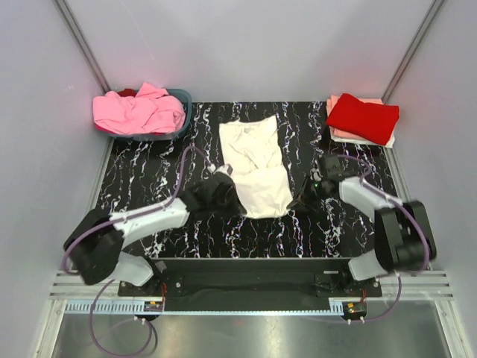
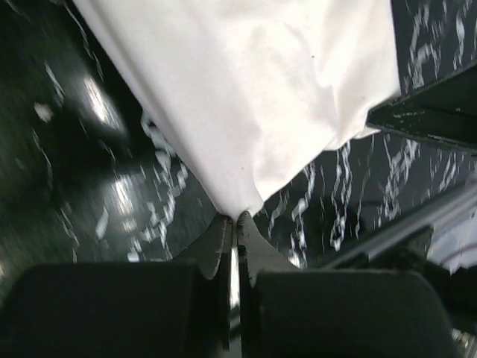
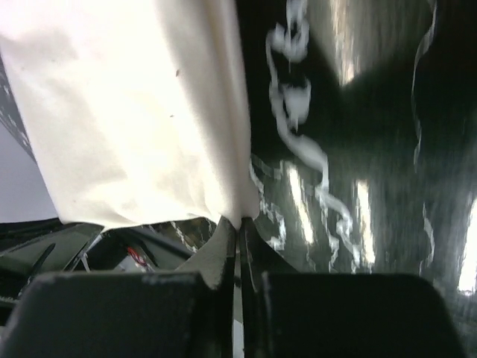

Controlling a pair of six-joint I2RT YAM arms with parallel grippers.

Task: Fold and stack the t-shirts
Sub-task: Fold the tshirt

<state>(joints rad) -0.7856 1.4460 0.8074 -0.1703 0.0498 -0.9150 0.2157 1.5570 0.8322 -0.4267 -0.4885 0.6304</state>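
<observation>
Left wrist view: the left gripper (image 2: 235,221) has its fingers pressed together on a corner of the white t-shirt (image 2: 246,89). We see only a thin slit between the tips, and the cloth comes to a point right at them. The fabric fans away from the pinch, smooth with a few soft creases, over the black marbled surface (image 2: 320,201).

Right wrist view: the right gripper (image 3: 240,224) is closed the same way, pinching another corner of that shirt. The cloth edge runs straight up from the tips, and the shirt hangs to their left in this view. The dark surface is on the other side.

Top view: the shirt lies lengthwise in the middle of the surface, with the neck end toward the far side and the hem end near the arms. It looks folded into a narrow strip, slightly skewed, with wrinkles around the middle. The left gripper is at the shirt's left edge near the hem end, and the right gripper is just beside its right edge at about the same level.

At the far left corner a blue basket (image 1: 184,104) holds bunched pink t-shirts (image 1: 138,112). At the far right corner is a folded stack (image 1: 350,136) with a red t-shirt (image 1: 363,118) on top. Both are well apart from the white shirt.
</observation>
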